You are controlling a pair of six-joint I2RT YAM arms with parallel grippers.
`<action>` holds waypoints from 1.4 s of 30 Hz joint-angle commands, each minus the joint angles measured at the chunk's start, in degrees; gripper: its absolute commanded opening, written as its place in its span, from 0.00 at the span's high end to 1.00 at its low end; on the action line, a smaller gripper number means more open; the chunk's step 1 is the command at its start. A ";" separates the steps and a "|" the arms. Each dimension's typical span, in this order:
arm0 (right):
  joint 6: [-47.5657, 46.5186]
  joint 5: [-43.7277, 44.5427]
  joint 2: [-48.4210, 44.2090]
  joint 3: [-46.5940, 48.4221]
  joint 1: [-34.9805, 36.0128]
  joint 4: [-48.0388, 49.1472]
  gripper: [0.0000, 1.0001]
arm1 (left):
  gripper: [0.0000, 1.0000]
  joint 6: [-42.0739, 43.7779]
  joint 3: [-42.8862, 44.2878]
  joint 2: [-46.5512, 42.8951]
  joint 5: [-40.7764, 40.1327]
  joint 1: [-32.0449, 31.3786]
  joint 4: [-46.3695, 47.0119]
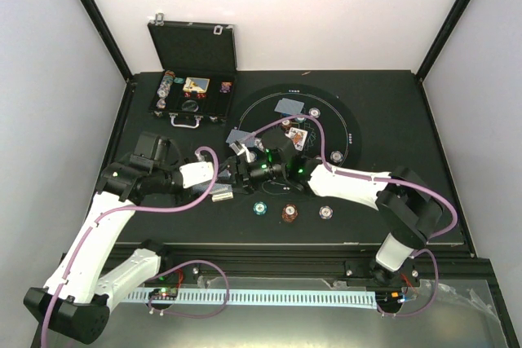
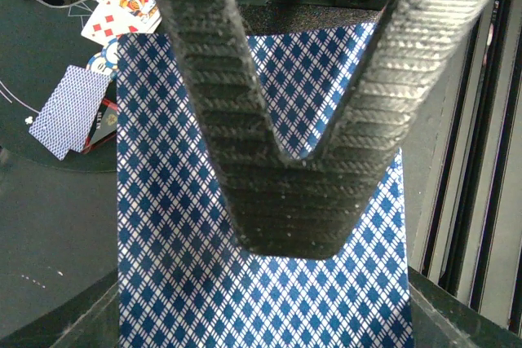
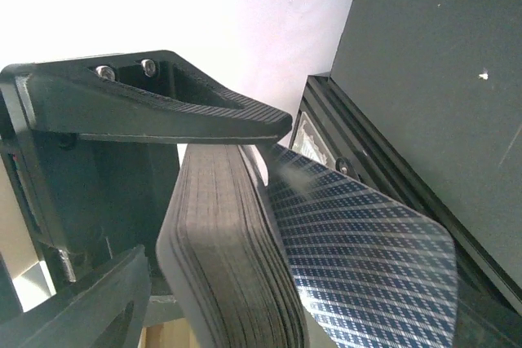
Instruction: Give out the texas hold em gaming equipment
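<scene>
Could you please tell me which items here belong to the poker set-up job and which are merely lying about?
For the job: card deck; dealt cards; three chips in a row.
Also for the job: open black case; round black mat.

Blue-backed deck (image 3: 220, 266), top card (image 3: 367, 275) jutting askew — teal chip (image 1: 260, 207), red-brown chip (image 1: 289, 213), white chip (image 1: 326, 212) lie in a row.

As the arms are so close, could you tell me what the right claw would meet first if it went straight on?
Most likely the deck of blue-backed cards, which sits between the right claw's fingers; how much depth remains is unclear.
</scene>
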 commanded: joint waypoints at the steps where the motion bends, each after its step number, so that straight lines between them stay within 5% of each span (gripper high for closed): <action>1: 0.31 -1.30 -0.97 0.23 0.51 1.45 0.20 | 0.98 -0.43 2.09 0.14 1.25 0.25 -0.58; 16: -8.03 4.11 2.50 3.53 -0.31 -14.81 0.30 | 0.98 -0.10 1.98 -0.38 0.96 0.25 -0.78; 32: -10.55 4.18 -3.33 -0.39 -4.46 -17.45 0.44 | 0.98 -0.43 1.79 0.24 1.56 0.25 -0.17; 42: -9.24 4.53 0.60 4.18 0.79 -15.11 0.19 | 0.98 -1.09 1.34 0.22 2.19 0.21 0.66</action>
